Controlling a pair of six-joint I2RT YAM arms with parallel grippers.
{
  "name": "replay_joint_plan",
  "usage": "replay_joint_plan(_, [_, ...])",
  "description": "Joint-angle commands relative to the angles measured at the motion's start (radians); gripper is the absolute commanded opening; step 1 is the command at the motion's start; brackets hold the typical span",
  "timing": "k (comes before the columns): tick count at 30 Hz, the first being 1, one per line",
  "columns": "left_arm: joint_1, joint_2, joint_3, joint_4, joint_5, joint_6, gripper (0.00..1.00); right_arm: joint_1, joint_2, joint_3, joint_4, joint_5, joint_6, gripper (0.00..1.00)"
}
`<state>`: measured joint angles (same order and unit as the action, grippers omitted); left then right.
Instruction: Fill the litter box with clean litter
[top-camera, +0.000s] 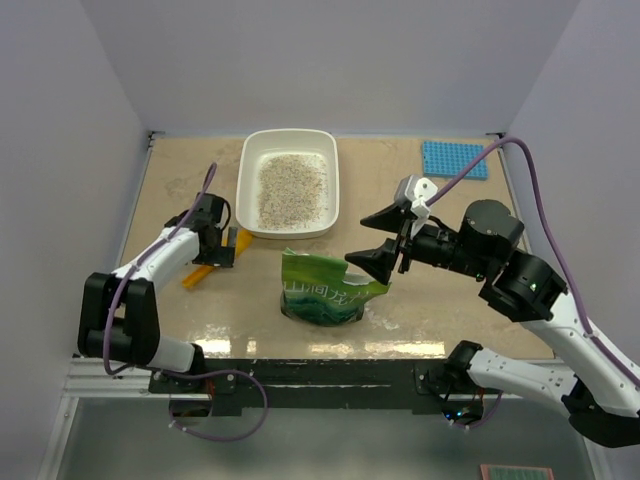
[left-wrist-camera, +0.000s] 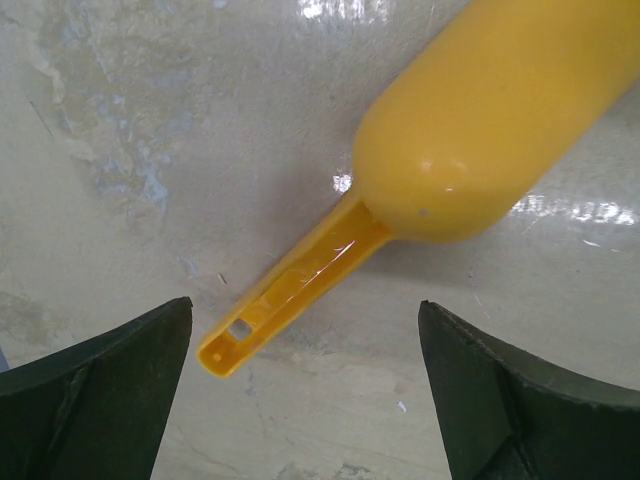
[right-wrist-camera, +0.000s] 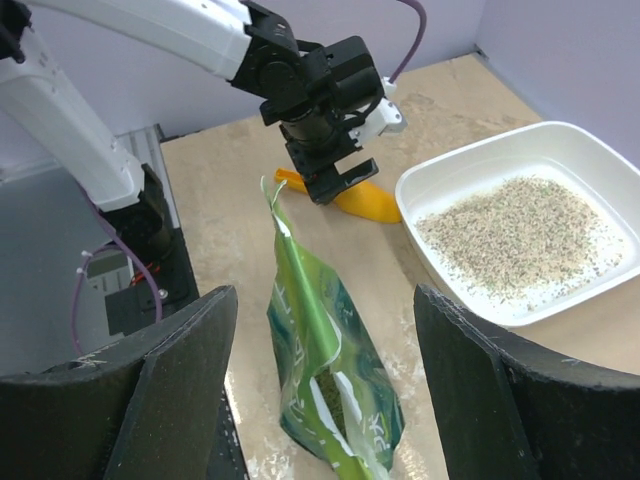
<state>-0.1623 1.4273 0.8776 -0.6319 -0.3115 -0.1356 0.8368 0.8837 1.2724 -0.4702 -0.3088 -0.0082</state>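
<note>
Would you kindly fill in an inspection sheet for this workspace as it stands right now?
Surface: beige table, scuffed, with glossy patches.
Job's things: white litter box at the back; clean litter partly covering its floor.
Clutter: green bag upright and opened, in front of the box; yellow scoop lying to the box's near left; blue mat in the far right corner.
Grippers: left gripper open above the scoop's handle; right gripper open at the bag's top, not gripping.
Cables: purple cables along both arms.
Surroundings: plain pale walls.
</note>
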Motion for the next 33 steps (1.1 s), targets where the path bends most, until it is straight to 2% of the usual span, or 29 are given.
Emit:
replay_joint_plan(1, [0.024, 0.07, -0.011, 0.041, 0.014, 0.036, 1.0, 0.002, -0.038, -0.036, 0.064, -0.042, 0.037, 0.75])
replay_joint_plan(8, [0.033, 0.214, 0.018, 0.02, 0.017, 0.05, 0.91, 0.002, -0.065, -0.042, 0.067, -0.049, 0.04, 0.75])
replay_joint_plan(11, [0.033, 0.271, 0.035, 0.006, 0.031, 0.051, 0.81, 0.002, -0.063, -0.042, 0.065, -0.049, 0.043, 0.75])
replay_joint_plan(13, [0.035, 0.283, 0.038, 0.003, 0.045, 0.05, 0.7, 0.002, -0.063, -0.042, 0.064, -0.047, 0.043, 0.75])
replay_joint_plan(14, [0.035, 0.285, 0.037, 0.003, 0.046, 0.05, 0.64, 0.002, -0.061, -0.044, 0.062, -0.046, 0.043, 0.75])
replay_joint_plan(15, [0.035, 0.283, 0.037, 0.005, 0.045, 0.05, 0.46, 0.001, -0.058, -0.044, 0.062, -0.046, 0.043, 0.75])
replay_joint_plan(16, [0.035, 0.28, 0.034, 0.005, 0.04, 0.047, 0.35, 0.001, -0.057, -0.045, 0.062, -0.043, 0.045, 0.75])
replay_joint_plan(17, [0.035, 0.274, 0.032, 0.005, 0.029, 0.039, 0.16, 0.002, -0.055, -0.044, 0.061, -0.041, 0.045, 0.75])
replay_joint_plan(19, [0.035, 0.265, 0.024, 0.005, 0.012, 0.036, 0.03, 0.002, -0.051, -0.042, 0.061, -0.039, 0.047, 0.75])
replay_joint_plan(28, [0.035, 0.159, 0.093, -0.087, -0.063, -0.022, 0.0, 0.002, -0.029, -0.016, 0.045, -0.027, 0.088, 0.75])
replay_joint_plan(33, [0.033, 0.023, 0.178, -0.144, -0.022, -0.015, 0.0, 0.002, 0.009, 0.027, 0.015, 0.1, 0.134, 0.75])
